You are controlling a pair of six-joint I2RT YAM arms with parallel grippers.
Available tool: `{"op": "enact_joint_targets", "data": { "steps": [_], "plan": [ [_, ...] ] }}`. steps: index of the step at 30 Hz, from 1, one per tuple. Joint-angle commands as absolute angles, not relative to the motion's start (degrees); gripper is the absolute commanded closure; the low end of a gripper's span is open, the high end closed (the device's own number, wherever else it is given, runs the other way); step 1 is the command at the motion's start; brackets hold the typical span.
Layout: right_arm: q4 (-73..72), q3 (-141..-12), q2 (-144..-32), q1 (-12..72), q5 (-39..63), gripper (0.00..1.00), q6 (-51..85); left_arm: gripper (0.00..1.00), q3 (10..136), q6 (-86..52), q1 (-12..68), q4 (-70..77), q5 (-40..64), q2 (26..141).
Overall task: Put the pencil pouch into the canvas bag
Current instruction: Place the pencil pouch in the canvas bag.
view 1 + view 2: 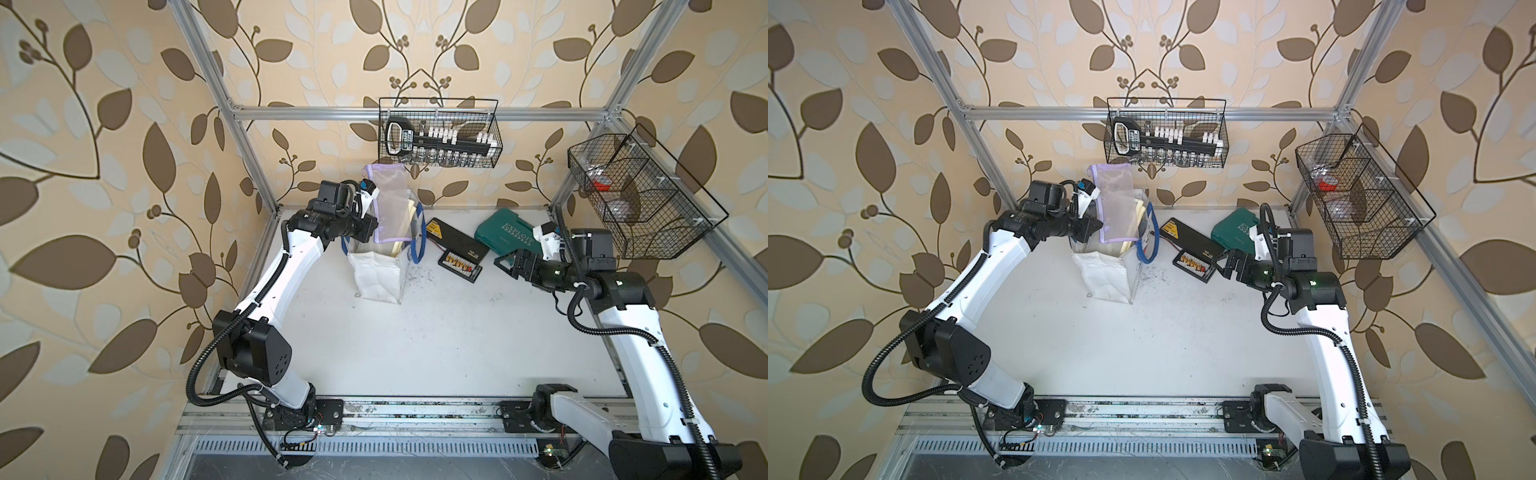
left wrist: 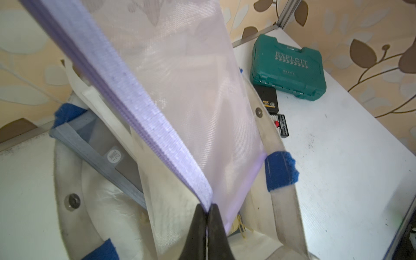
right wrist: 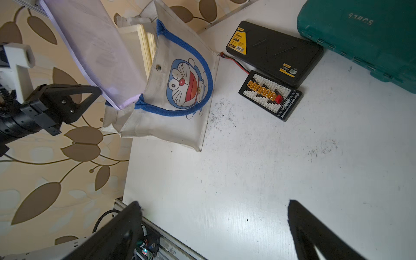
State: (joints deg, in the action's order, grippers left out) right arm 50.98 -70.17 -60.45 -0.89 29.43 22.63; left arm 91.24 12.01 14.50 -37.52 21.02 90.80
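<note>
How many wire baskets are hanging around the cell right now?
2. The rear basket hangs on the back frame bar, at mid-width. The side basket hangs at the cell's right edge. No others show in any view.

**Bag at the back left of the table, cases to its right**

The canvas bag [image 1: 376, 274] stands upright on the table [image 1: 436, 340], toward its back left. The pencil pouch [image 1: 390, 203] leans above it, its lower end dipping into the bag's mouth, pinched at its side edge by the left end effector [image 2: 208, 208] on the bag's left. Right of the bag lies a flat box [image 1: 455, 241], with a connector board [image 1: 459, 266] just in front of it and a tool case [image 1: 505, 235] farther right. The right end effector [image 3: 213, 202] hangs in front of that case, jaws apart, well apart from the bag. A wire basket [image 1: 440, 133] hangs on the back rail behind the bag.
</note>
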Motion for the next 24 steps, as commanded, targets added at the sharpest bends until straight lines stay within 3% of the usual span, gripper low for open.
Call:
{"op": "enact_joint_targets", "data": {
  "steps": [1, 16, 24],
  "plan": [
    [50.1, -69.3, -60.1, -0.8, 30.6, 0.00, 22.4, 1.00, 90.0, 15.6, 13.8, -38.0, 21.5, 90.6],
    [46.4, -69.6, -62.4, 1.2, 30.8, 0.00, 23.8, 1.00, 86.5, 20.1, 13.9, -40.4, 12.5, 90.4],
    [46.6, -70.9, -63.5, 2.5, 29.7, 0.00, 23.8, 0.99, 86.8, 18.2, 14.0, -41.2, 12.8, 89.4]
  ]
}}
